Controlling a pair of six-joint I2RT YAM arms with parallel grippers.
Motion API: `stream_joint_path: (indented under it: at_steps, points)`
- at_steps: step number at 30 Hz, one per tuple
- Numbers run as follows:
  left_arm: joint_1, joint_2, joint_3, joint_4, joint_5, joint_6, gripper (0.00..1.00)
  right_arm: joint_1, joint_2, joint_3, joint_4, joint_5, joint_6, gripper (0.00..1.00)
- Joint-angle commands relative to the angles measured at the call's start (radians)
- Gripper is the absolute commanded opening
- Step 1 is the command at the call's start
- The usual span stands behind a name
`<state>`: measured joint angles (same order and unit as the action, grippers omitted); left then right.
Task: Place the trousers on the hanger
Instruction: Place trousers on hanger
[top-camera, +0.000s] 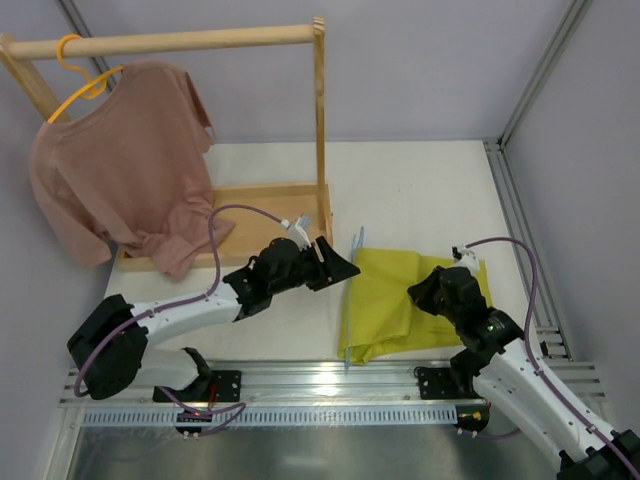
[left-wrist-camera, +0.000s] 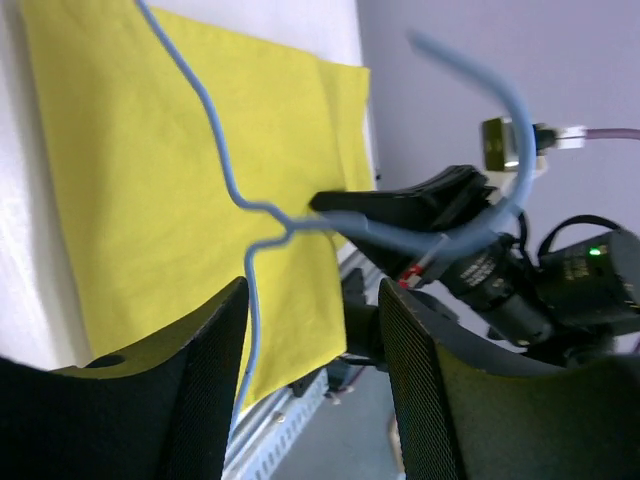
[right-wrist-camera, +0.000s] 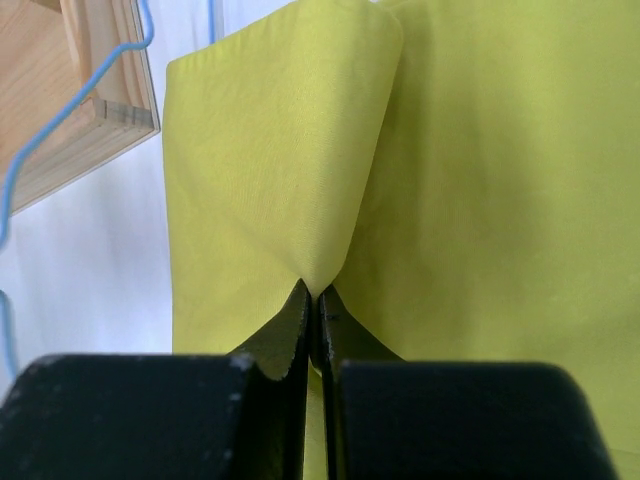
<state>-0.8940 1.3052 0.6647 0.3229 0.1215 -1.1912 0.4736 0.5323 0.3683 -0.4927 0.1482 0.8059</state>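
A dusty-pink T-shirt (top-camera: 120, 175) hangs on a yellow hanger (top-camera: 82, 88) from the wooden rack (top-camera: 320, 130).

Hanger (top-camera: 357, 243) at left edge of trousers (top-camera: 410, 295)

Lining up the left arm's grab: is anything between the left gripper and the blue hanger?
Nothing visible does. In the left wrist view the wire of the hanger runs straight through the gap of the open left gripper, with the trousers lying behind it. The right gripper pinches a fold of the trousers, clear of that gap.
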Motion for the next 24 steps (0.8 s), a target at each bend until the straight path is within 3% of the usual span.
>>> stream_joint_path:
  at_steps: [1, 10, 14, 24]
  points:
    - [0.004, 0.026, 0.044, -0.293, -0.062, 0.119, 0.53, -0.006, 0.012, 0.024, 0.059, -0.004, -0.010, 0.04]
    - [-0.005, 0.054, 0.072, -0.363, -0.082, 0.146, 0.51, -0.006, 0.040, 0.034, 0.052, -0.009, -0.039, 0.04]
    - [-0.042, 0.019, 0.061, -0.277, -0.054, 0.214, 0.64, -0.004, 0.041, 0.029, 0.084, -0.048, -0.016, 0.04]
    - [-0.054, -0.052, 0.058, -0.271, -0.031, 0.320, 0.68, 0.003, 0.055, 0.156, 0.141, -0.176, 0.044, 0.04]
